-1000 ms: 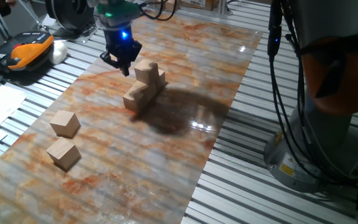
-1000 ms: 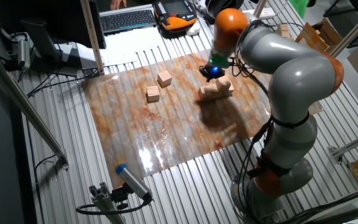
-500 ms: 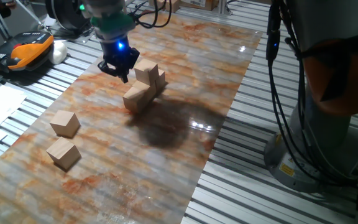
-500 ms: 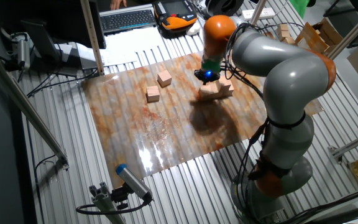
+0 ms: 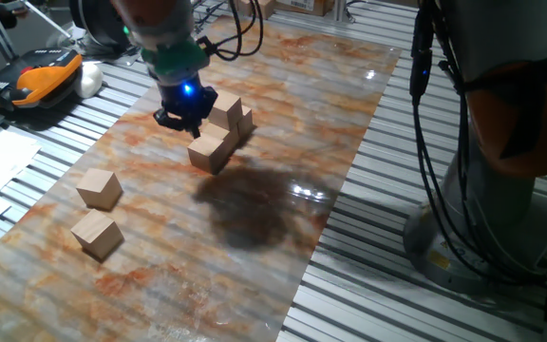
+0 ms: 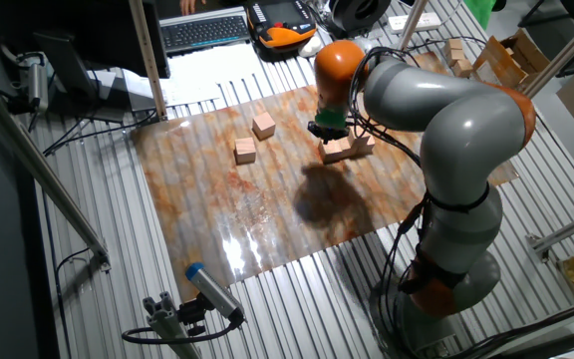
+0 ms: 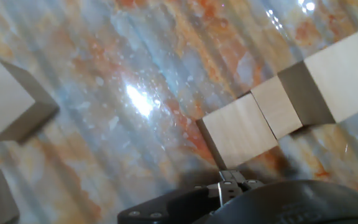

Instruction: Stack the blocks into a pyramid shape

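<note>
A low pile of tan wooden blocks (image 5: 218, 136) stands mid-table: a short row with one cube (image 5: 224, 106) on top. The other fixed view shows the same pile (image 6: 345, 149). Two loose blocks (image 5: 99, 188) (image 5: 97, 235) lie apart to the front left, seen also as blocks (image 6: 263, 125) (image 6: 245, 150). My gripper (image 5: 185, 120) hangs low just left of the pile, close to its front cube (image 7: 238, 130), and is shut with nothing in it. In the hand view its fingertips show at the bottom centre. There, a loose block (image 7: 8, 102) sits at the left edge.
An orange-and-black device (image 5: 46, 74), a keyboard (image 6: 205, 30) and papers lie beyond the table's left side. The arm's grey base (image 5: 501, 190) and hanging cables (image 5: 425, 114) stand at the right. Slatted metal (image 5: 397, 294) surrounds the marbled board (image 5: 254, 237).
The gripper has dropped and swung from behind the pile to its left side, toward the front. The blocks have not moved.
</note>
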You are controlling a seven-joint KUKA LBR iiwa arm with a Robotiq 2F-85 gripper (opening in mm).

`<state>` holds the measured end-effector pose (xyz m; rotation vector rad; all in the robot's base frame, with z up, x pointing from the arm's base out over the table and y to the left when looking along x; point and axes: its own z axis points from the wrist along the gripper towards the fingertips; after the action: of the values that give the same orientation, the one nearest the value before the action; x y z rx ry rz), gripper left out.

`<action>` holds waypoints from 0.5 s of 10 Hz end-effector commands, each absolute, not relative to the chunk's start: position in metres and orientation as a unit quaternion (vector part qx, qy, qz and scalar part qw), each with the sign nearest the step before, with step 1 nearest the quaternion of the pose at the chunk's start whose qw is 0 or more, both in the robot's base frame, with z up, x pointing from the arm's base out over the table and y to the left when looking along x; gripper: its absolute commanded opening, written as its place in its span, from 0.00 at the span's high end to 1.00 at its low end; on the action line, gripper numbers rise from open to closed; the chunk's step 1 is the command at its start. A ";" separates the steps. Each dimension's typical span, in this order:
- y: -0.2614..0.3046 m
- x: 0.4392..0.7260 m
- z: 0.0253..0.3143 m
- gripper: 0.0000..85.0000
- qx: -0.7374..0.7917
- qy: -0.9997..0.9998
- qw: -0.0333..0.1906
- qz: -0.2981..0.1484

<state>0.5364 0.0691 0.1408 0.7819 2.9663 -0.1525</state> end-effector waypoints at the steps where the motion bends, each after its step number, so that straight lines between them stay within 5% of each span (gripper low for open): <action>1: 0.070 0.534 0.140 1.00 0.253 0.966 0.035 -0.050; 5: 0.071 0.530 0.139 1.00 0.237 0.971 0.028 -0.029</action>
<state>0.5303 0.0706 0.1387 0.7299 2.9973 -0.0895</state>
